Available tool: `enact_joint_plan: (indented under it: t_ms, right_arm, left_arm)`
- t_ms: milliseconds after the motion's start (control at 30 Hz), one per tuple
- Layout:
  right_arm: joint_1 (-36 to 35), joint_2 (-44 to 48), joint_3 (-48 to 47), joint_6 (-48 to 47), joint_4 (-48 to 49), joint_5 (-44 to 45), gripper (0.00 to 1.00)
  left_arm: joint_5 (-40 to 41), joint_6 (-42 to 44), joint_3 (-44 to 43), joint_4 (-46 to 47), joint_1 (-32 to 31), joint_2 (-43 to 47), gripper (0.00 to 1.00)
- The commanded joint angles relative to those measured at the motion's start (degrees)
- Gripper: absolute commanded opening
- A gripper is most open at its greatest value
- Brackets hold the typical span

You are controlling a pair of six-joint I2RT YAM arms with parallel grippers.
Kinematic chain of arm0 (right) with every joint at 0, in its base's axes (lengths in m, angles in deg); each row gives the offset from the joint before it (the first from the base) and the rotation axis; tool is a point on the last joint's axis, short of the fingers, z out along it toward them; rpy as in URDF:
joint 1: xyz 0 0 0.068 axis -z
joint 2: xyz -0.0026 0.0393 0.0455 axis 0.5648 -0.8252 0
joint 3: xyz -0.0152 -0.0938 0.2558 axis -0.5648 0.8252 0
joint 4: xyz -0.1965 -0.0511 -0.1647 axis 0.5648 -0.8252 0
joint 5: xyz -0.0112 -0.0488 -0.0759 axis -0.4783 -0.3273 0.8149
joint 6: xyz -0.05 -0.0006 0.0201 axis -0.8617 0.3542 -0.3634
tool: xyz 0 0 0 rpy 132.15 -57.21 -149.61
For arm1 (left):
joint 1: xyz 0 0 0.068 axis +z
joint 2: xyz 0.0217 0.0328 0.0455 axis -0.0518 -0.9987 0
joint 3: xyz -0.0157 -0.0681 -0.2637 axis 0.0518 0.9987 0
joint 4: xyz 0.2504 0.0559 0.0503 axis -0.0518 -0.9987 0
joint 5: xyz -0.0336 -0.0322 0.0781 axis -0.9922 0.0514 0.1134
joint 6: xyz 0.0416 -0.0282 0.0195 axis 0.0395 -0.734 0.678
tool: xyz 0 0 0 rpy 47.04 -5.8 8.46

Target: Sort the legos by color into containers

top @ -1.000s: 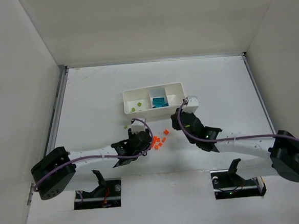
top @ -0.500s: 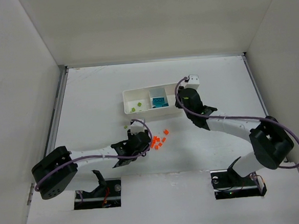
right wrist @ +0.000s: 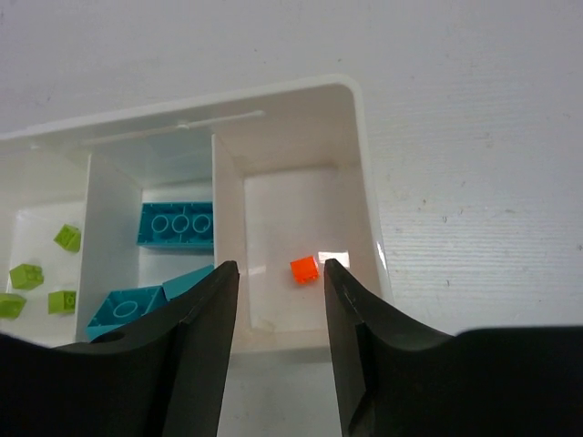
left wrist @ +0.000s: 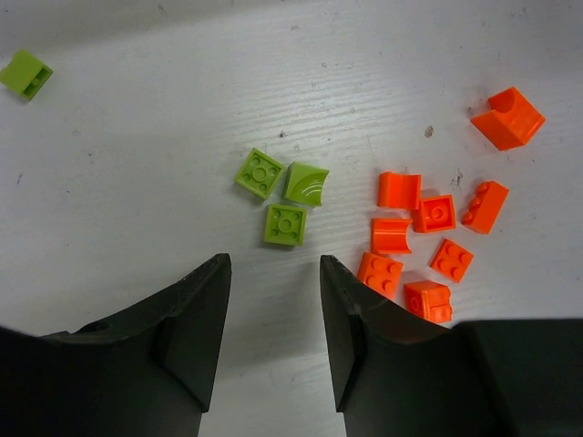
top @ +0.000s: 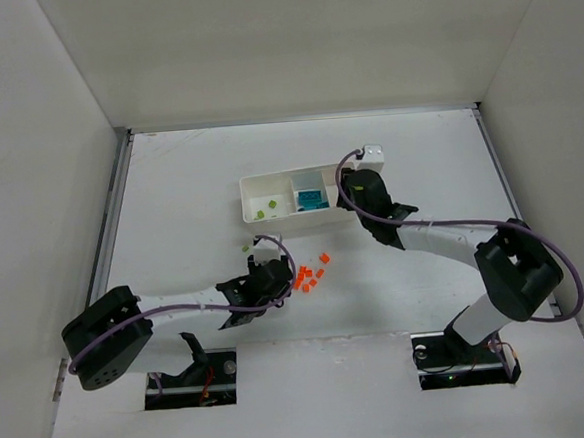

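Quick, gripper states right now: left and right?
Left gripper: open, empty, above three lime green legos.
Right gripper: open, empty, above the tray's right compartment, which holds one orange lego.

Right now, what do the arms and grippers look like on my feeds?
Left arm and right arm: white links, black joint housings, a purple cable along each. Left gripper and right gripper: matte black, two broad tapering fingers, no markings visible.
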Motion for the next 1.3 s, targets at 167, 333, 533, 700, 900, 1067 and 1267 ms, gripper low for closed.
enact_joint_plan:
  t_ms: [167, 333, 533, 700, 900, 1067, 1267]
  right_arm:
    - [-3.54, 9.93, 4.77, 1.86, 3.26, 2.51, 0.46]
    - [-7.49, 13.10, 10.30, 5.90, 3.79, 2.78, 0.46]
    - [-11.89, 13.89, 14.00, 7.75, 3.09, 4.97, 0.45]
    - [-13.91, 13.54, 16.55, 11.09, 2.56, 4.28, 0.34]
    - [-19.09, 7.13, 15.59, 10.48, 3.26, 1.02, 0.40]
    - [-20.85, 4.40, 15.24, 10.65, 3.44, 1.37, 0.52]
    - [-21.03, 2.03, 15.59, 11.18, 5.20, 0.23, 0.53]
  left_arm:
    - [-0.67, 0.19, -0.48, 2.59, 1.02, -1.99, 0.37]
    - [-1.46, 0.54, -0.92, 4.17, 1.63, -4.19, 0.36]
    - [-1.72, 1.95, -1.71, 5.67, 2.77, -6.21, 0.25]
    - [-1.99, 1.95, -1.80, 4.97, 2.77, -3.15, 0.13]
    - [-2.95, 1.60, -3.99, 0.40, 4.00, 4.76, 0.12]
    - [-5.59, 1.42, -5.84, -0.22, 7.86, 8.28, 0.12]
    - [-6.91, 3.00, -10.32, 2.93, 13.84, 6.53, 0.12]
